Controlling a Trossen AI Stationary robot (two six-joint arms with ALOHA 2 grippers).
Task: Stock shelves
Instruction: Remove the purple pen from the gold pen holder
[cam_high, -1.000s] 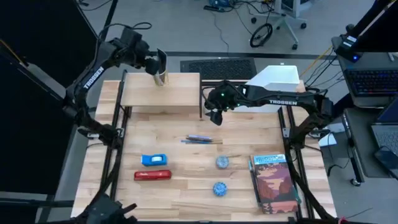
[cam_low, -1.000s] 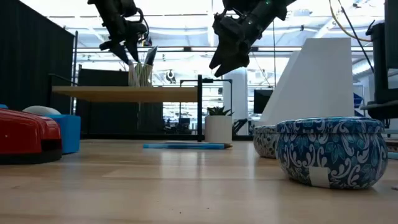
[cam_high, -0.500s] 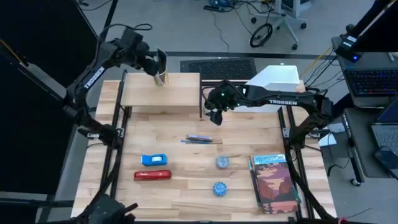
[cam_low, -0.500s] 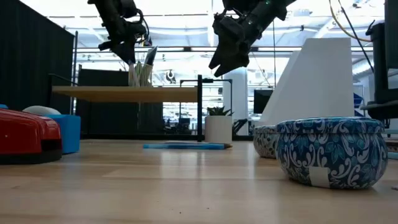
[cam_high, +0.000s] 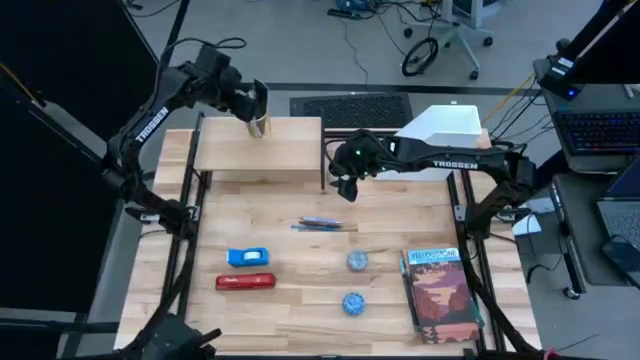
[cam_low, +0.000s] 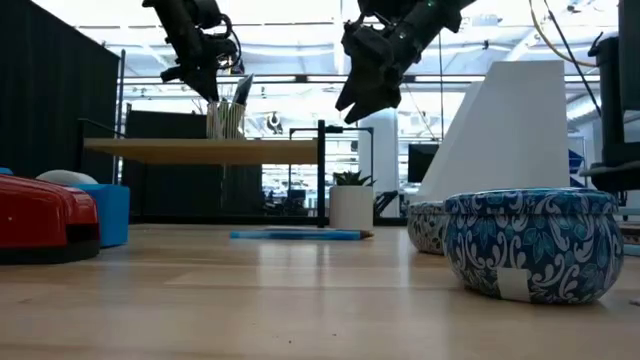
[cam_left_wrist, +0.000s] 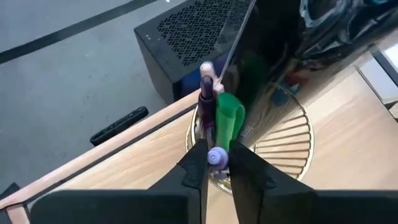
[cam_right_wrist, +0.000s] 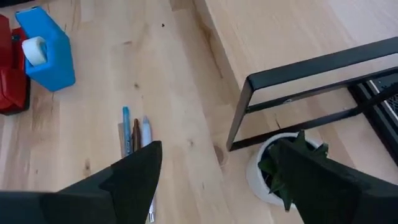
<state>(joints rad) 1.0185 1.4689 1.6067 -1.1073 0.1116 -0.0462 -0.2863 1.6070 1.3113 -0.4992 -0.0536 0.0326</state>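
high view shows the low wooden shelf (cam_high: 258, 148) at the worktop's (cam_high: 300, 295) far edge, left of centre, with the white file holder (cam_high: 445, 128) at the far right corner. the left gripper (cam_left_wrist: 216, 167) hangs over a wire pen cup (cam_high: 259, 126) standing on the shelf's far edge, its jaws clamped on a purple marker (cam_left_wrist: 207, 118) upright in the cup beside a green marker (cam_left_wrist: 228, 117). the right gripper (cam_high: 343, 186) hovers just off the shelf's right end, jaws spread wide, above a small white plant pot (cam_right_wrist: 278, 170). pens (cam_high: 322, 224) lie mid-worktop.
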